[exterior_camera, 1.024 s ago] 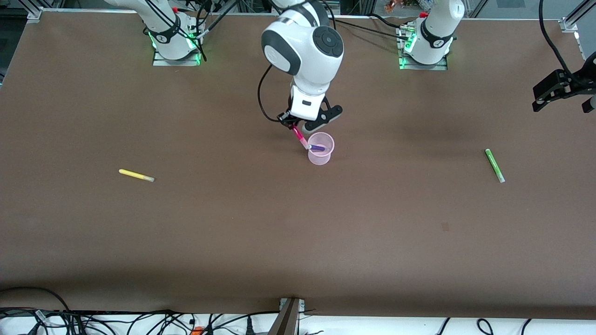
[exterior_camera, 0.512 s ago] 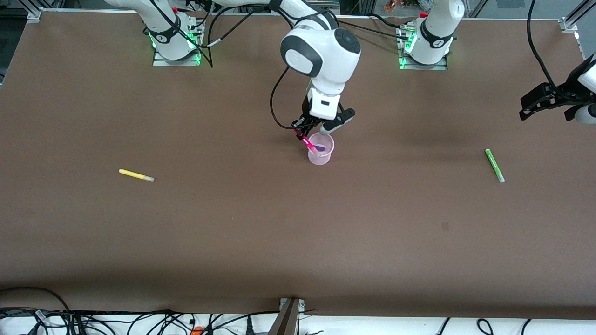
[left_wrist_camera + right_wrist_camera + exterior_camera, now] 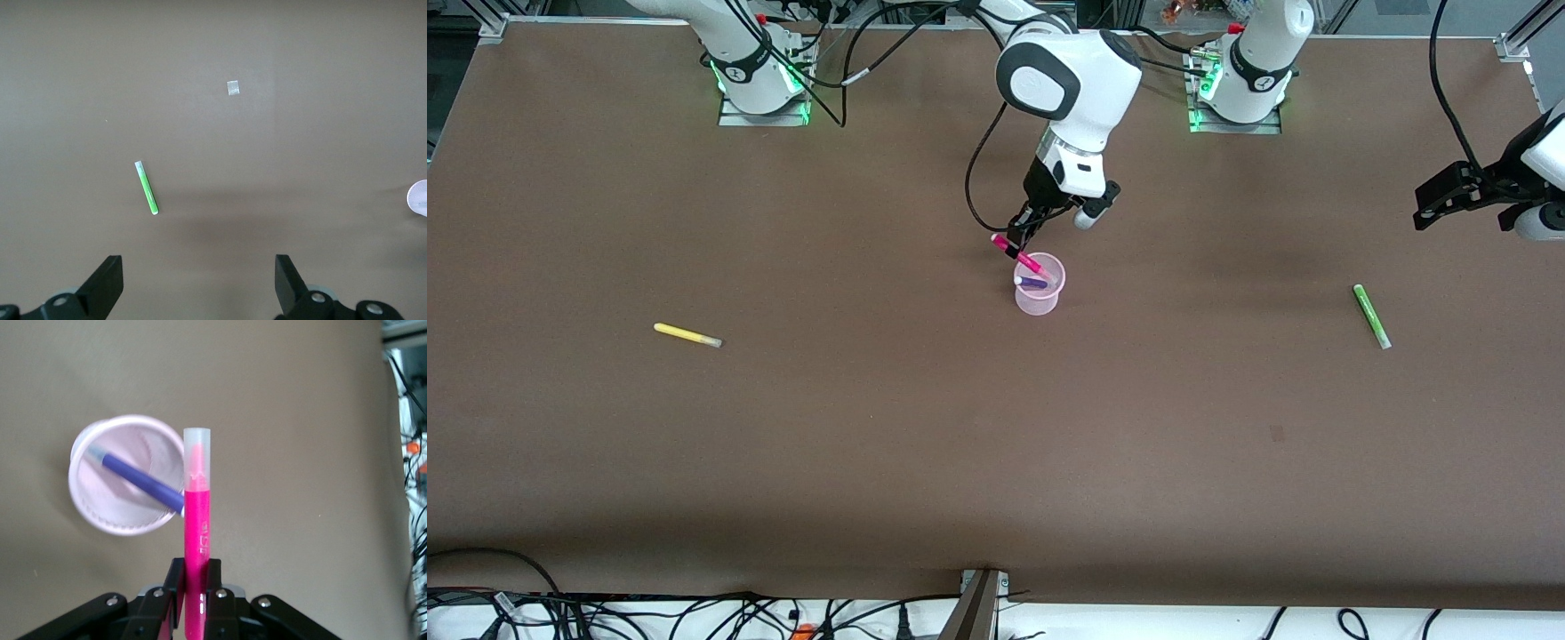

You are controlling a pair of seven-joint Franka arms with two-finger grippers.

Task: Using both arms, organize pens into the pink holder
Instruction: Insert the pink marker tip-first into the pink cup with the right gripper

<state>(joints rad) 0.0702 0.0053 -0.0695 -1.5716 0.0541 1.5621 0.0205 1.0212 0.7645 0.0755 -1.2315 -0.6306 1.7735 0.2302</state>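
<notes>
The pink holder [image 3: 1039, 300] stands mid-table with the dark purple pen [image 3: 1032, 283] leaning inside it. My right gripper [image 3: 1017, 240] is shut on the magenta pen [image 3: 1023, 257] and holds it tilted, its clear-capped tip over the holder's rim. In the right wrist view the gripper [image 3: 195, 577] clamps the magenta pen [image 3: 197, 520] beside the holder [image 3: 93, 513] and purple pen [image 3: 143, 480]. The yellow pen [image 3: 687, 335] lies toward the right arm's end. The green pen [image 3: 1371, 316] lies toward the left arm's end. My left gripper [image 3: 1424, 212] is open and empty, in the air above it [image 3: 198, 280]; the green pen [image 3: 146, 188] shows below.
A small pale tape patch [image 3: 233, 87] sits on the brown table [image 3: 960, 444] near the green pen. Cables and a bracket [image 3: 978, 604] run along the table edge nearest the camera.
My right gripper has moved toward the left arm's end with the magenta pen, which now lies flatter with its tip over the holder. My left gripper has shifted slightly toward the table's middle.
</notes>
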